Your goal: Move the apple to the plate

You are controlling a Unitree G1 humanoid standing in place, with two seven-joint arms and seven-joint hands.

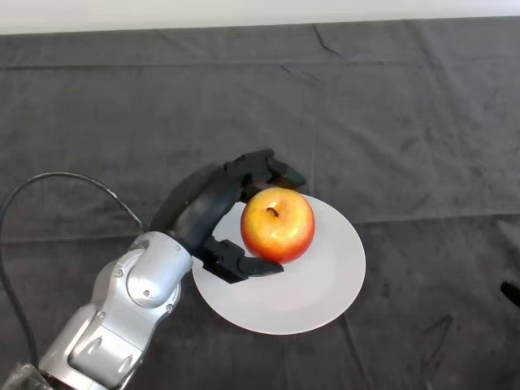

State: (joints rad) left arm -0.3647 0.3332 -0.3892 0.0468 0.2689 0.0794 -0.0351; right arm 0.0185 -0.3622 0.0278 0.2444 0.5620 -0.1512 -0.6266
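The apple (pixel 278 224), red with a yellow blush and its stem dimple facing up, sits over the white plate (pixel 325 284), toward the plate's twelve o'clock side. It appears to rest on the plate or hang just above it; the view does not settle which. The left hand (pixel 213 213) comes in from the seven o'clock direction and wraps the fruit from its left: fingers curl over the far side near twelve o'clock, while the thumb hooks under the near side at about seven o'clock. The hand is thus clamped on the apple, a cradling grip that keeps a round, smooth thing from rolling out sideways. The stem pointing up suggests the fruit is carried level so it can settle on its base. The plate lies on the dark cloth (pixel 406 122) covering the table. Judging by this, the carry is nearly done; what seems left is letting go cleanly without nudging the apple off the rim.
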